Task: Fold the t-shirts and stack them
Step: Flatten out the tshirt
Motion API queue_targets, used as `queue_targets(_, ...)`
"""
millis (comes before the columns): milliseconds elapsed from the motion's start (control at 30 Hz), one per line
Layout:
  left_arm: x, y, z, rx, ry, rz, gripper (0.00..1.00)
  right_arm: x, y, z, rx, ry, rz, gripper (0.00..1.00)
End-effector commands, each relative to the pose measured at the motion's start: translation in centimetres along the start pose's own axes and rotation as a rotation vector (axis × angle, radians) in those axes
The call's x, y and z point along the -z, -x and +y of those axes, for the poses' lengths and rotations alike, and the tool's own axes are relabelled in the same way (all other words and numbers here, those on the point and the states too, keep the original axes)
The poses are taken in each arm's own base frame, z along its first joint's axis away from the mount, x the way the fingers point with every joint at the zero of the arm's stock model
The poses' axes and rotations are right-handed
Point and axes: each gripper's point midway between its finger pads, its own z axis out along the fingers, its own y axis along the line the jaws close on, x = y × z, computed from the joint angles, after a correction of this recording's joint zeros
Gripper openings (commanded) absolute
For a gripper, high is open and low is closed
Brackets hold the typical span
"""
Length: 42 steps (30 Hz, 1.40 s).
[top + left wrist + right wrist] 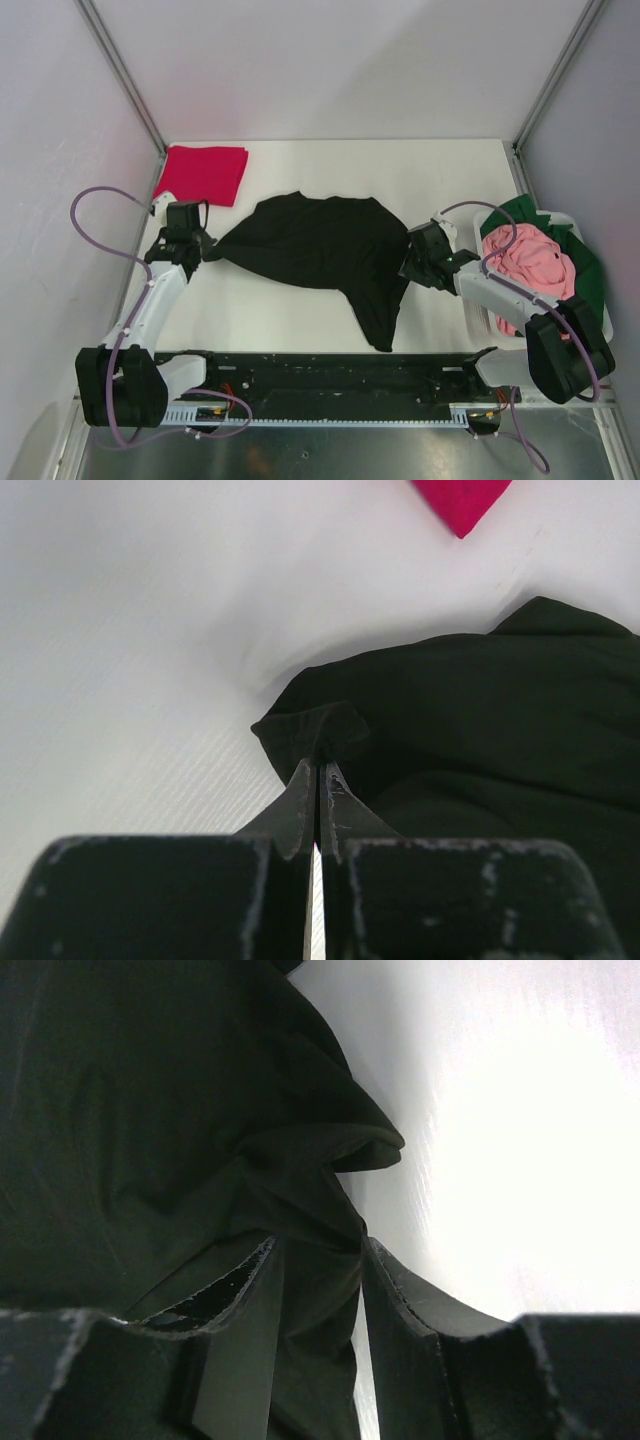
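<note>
The black t-shirt (320,245) lies spread and crumpled across the middle of the table, one end trailing toward the near edge. My left gripper (205,250) is shut on its left tip; in the left wrist view the closed fingertips (320,765) pinch a small fold of the black t-shirt (480,710). My right gripper (408,262) is at the shirt's right edge. In the right wrist view a bunched fold of the black t-shirt (150,1110) fills the gap between its fingers (318,1245). A folded crimson red t-shirt (205,172) lies flat at the back left.
A white basket (478,312) stands at the right edge, holding a crumpled pink t-shirt (525,262) on top of a dark green one (540,215). Grey walls close in the table on the left, back and right. A corner of the red t-shirt (460,500) shows in the left wrist view.
</note>
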Motion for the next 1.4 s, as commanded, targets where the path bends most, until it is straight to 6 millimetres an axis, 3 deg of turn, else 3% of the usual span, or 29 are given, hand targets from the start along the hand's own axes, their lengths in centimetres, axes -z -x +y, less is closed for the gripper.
queue_targets(0, 0.4, 1.7, -0.9, 0.036, -0.033, -0.041, 0.00, 0.3, 1.6, -0.2, 0.010, -0.014, -0.069, 0.42)
queue_targets(733, 0.3, 1.4, -0.9, 0.039, -0.034, -0.031, 0.00, -1.3, 0.2, -0.6, 0.045, 0.015, -0.049, 0.45)
queue_targets(967, 0.2, 1.1, -0.9, 0.043, -0.036, -0.020, 0.00, -2.1, 0.6, 0.6, 0.027, 0.069, -0.060, 0.43)
queue_targets(1067, 0.2, 1.2, -1.0, 0.045, -0.039, -0.022, 0.00, -2.4, 0.8, 1.2, 0.018, 0.099, -0.060, 0.38)
queue_targets(1200, 0.4, 1.5, -1.2, 0.047, -0.047, -0.030, 0.00, -1.8, 1.9, 2.0, 0.003, 0.138, -0.070, 0.15)
queue_targets(1267, 0.6, 1.8, -1.4, 0.047, -0.056, -0.037, 0.00, -0.7, 2.9, 2.7, 0.000, 0.156, -0.083, 0.04)
queue_targets(1367, 1.5, 3.3, -2.2, 0.049, -0.090, -0.069, 0.00, 2.7, 6.1, 4.1, -0.008, 0.188, -0.133, 0.01)
